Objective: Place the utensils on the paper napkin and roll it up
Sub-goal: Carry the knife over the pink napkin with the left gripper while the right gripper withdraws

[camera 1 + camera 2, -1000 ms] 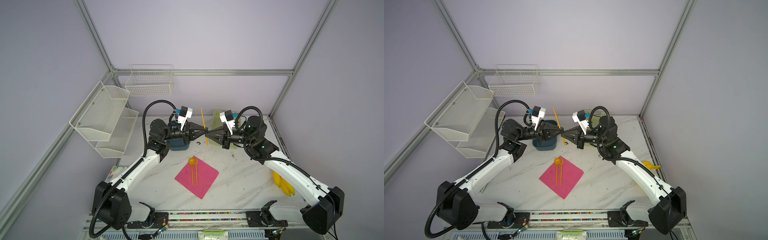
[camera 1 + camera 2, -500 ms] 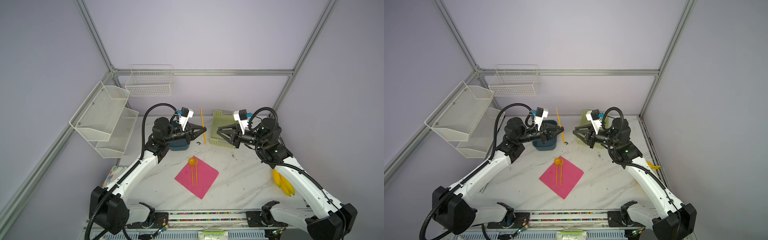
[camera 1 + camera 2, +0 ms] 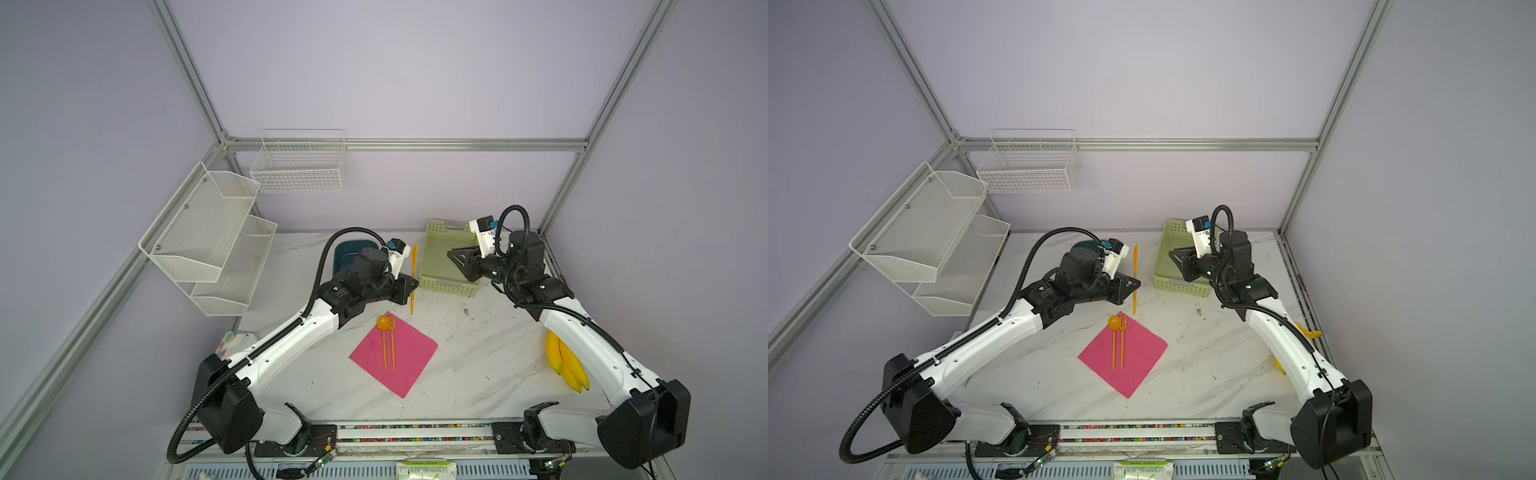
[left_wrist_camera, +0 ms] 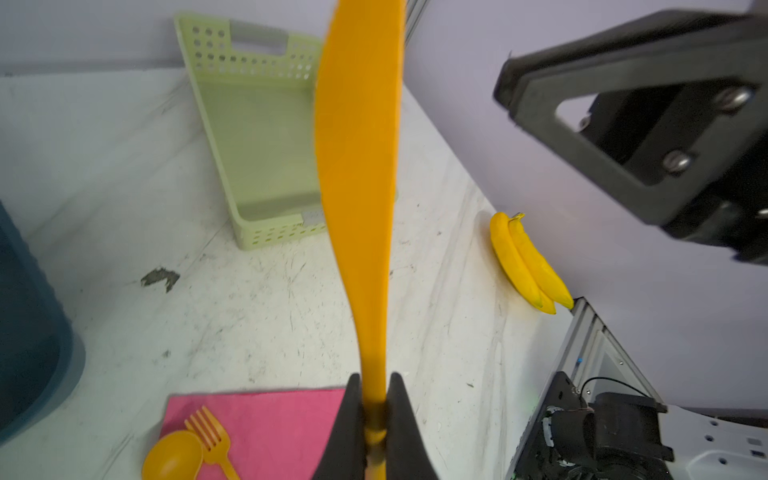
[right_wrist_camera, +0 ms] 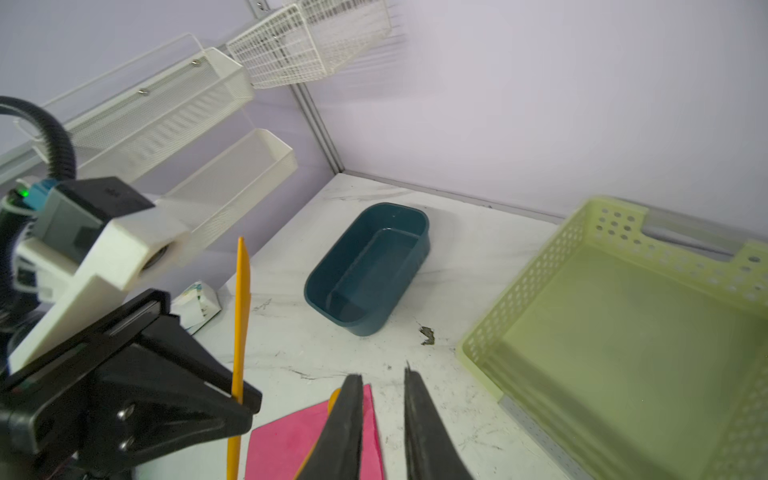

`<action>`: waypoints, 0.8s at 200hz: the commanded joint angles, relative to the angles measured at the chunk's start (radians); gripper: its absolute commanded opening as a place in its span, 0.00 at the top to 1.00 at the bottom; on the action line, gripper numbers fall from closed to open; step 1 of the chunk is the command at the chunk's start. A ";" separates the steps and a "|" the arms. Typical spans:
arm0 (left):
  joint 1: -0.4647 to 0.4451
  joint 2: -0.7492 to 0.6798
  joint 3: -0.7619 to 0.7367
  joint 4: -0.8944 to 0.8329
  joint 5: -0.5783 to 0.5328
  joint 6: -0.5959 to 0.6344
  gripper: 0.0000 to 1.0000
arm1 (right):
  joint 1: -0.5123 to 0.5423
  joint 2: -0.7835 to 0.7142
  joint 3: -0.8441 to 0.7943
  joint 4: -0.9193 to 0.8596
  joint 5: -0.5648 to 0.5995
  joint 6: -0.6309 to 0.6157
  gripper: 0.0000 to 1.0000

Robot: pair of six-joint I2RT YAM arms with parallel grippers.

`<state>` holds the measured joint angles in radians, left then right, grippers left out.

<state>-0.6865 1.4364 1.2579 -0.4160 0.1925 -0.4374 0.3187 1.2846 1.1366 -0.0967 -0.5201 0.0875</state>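
left gripper [image 4: 374,384] around upright knife [image 4: 357,166] (near napkin [image 4: 270,428])

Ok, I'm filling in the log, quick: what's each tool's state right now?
Left tool: closed on the orange knife.
Right tool: open, holding nothing.

No text, brand or number is legible anywhere; the print on the white packet [image 3: 426,471] at the frame's lower edge is too small.

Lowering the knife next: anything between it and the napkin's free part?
Nothing visible. The slim orange plastic knife, upright in the left gripper, is near the square pink paper napkin, whose half right of the orange plastic spoon and fork is bare.
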 commanded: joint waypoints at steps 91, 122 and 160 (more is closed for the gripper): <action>-0.106 0.179 -0.043 -0.276 -0.146 -0.483 1.00 | -0.035 -0.050 0.021 -0.030 0.054 0.013 0.79; -0.120 0.240 -0.028 -0.336 -0.169 -0.519 1.00 | -0.035 -0.059 0.017 -0.025 0.046 0.014 0.79; -0.126 0.307 0.000 -0.408 -0.178 -0.499 1.00 | -0.035 -0.060 0.009 -0.022 0.043 0.016 0.78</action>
<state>-0.8059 1.7199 1.2484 -0.7578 0.0387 -0.9192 0.2852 1.2480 1.1366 -0.1196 -0.4671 0.0963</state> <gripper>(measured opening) 0.073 0.215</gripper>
